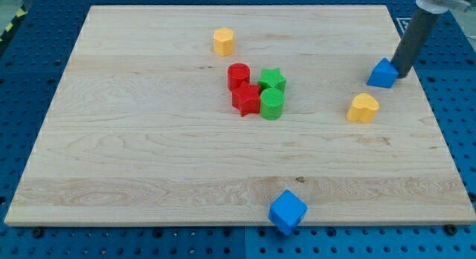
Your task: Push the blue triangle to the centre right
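The blue triangle (383,74) lies near the board's right edge, in the view's upper right. My tip (401,73) is at the triangle's right side, touching or almost touching it. The dark rod rises from there toward the view's top right corner. A yellow heart-shaped block (363,109) lies just below and left of the triangle.
A cluster sits mid-board: a red cylinder (238,74), a red star (246,100), a green star (272,80) and a green cylinder (272,103). A yellow hexagon (223,42) lies toward the top. A blue cube (288,211) overhangs the bottom edge of the wooden board (149,155).
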Robot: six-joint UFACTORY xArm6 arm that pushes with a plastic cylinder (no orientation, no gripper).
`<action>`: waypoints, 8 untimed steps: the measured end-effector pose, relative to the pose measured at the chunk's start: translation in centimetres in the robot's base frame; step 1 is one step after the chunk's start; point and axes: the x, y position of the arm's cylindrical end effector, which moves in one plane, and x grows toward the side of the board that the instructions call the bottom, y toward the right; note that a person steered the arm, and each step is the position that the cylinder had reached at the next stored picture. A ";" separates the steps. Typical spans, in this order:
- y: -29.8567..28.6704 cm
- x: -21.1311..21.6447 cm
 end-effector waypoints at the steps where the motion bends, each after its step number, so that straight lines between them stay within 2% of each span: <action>1: -1.3 -2.3; 2: -2.9 -5.1; 3: -5.4 -2.8; 5: -2.0 -1.1; 6: -1.9 -0.7; 7: -1.9 2.0; 8: -1.9 2.6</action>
